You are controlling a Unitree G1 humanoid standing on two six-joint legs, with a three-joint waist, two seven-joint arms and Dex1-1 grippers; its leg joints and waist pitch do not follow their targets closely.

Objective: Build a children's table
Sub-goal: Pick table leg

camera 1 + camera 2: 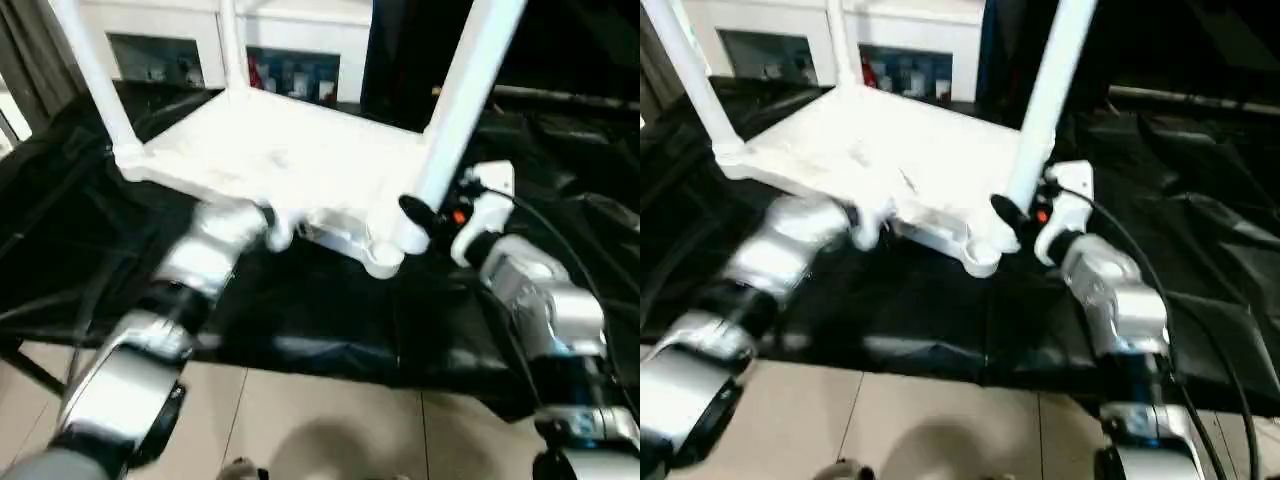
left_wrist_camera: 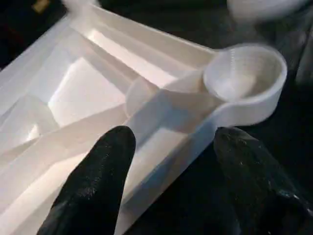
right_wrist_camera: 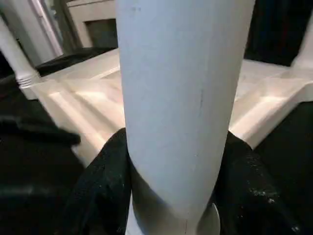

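Observation:
The white tabletop (image 1: 280, 150) lies upside down on black cloth, its ribbed underside up. Three white legs stand in its corners, one at the left (image 1: 95, 70), one at the back and one at the far right. My right gripper (image 1: 425, 215) is shut on a fourth leg (image 1: 465, 90), its black fingers (image 3: 102, 186) wrapped round the tube. That leg's lower end is at the near right corner socket (image 1: 385, 262), which looks empty and threaded in the left wrist view (image 2: 244, 73). My left gripper (image 2: 171, 181) is open, its fingers straddling the tabletop's near rim.
A white cabinet with glass doors (image 1: 290, 50) stands behind the work. Black cloth (image 1: 300, 320) covers the low work surface, with tiled floor (image 1: 320, 420) in front. A black cable (image 1: 560, 240) loops over my right wrist.

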